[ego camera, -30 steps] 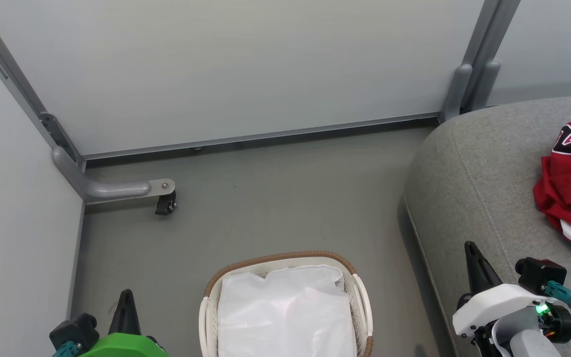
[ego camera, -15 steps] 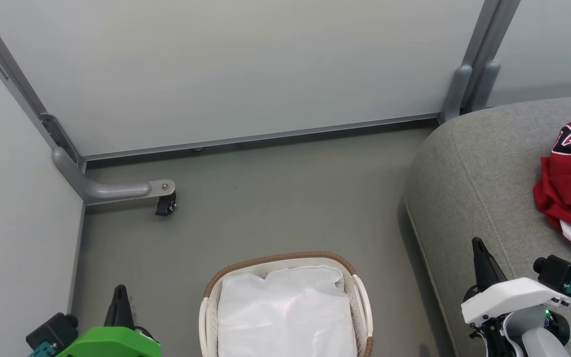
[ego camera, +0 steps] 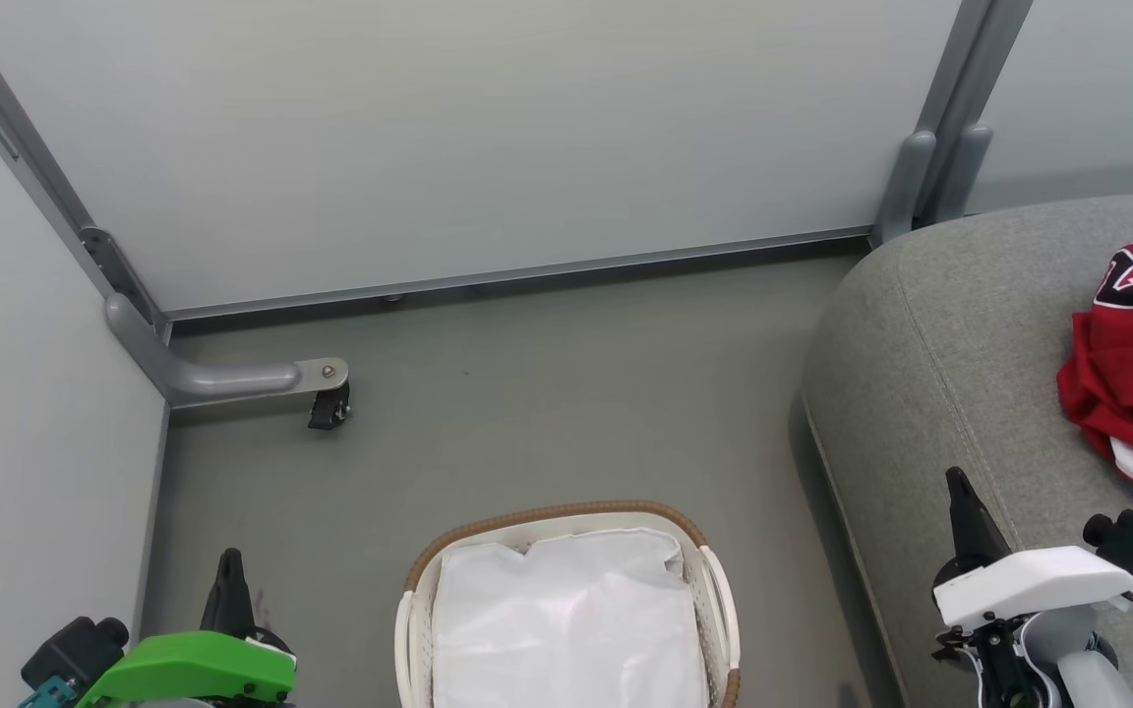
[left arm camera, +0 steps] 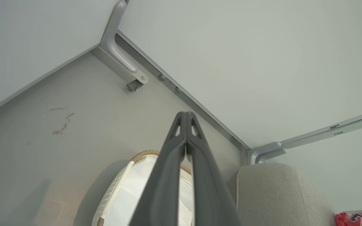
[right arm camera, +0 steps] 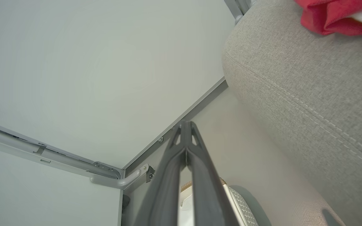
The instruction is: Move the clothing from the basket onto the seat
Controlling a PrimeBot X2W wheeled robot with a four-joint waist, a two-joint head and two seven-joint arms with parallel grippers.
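At the bottom centre of the head view, the basket (ego camera: pixel 557 511) stood on the floor (ego camera: pixel 547 393) with its white liner (ego camera: pixel 566 619) inside. It was flanked by the left tool (ego camera: pixel 229 568) at lower left and the right tool (ego camera: pixel 960 487) at lower right, each with its fingers pressed together and gripping nothing. Farther up, at the right edge, the clothing (ego camera: pixel 1132 364) lay on the seat (ego camera: pixel 950 364), a crumpled red heap with white trim and a black-and-white number.

Basket (ego camera: pixel 552 511) on floor (ego camera: pixel 527 413), clothing (ego camera: pixel 1127 364) on seat (ego camera: pixel 940 344)
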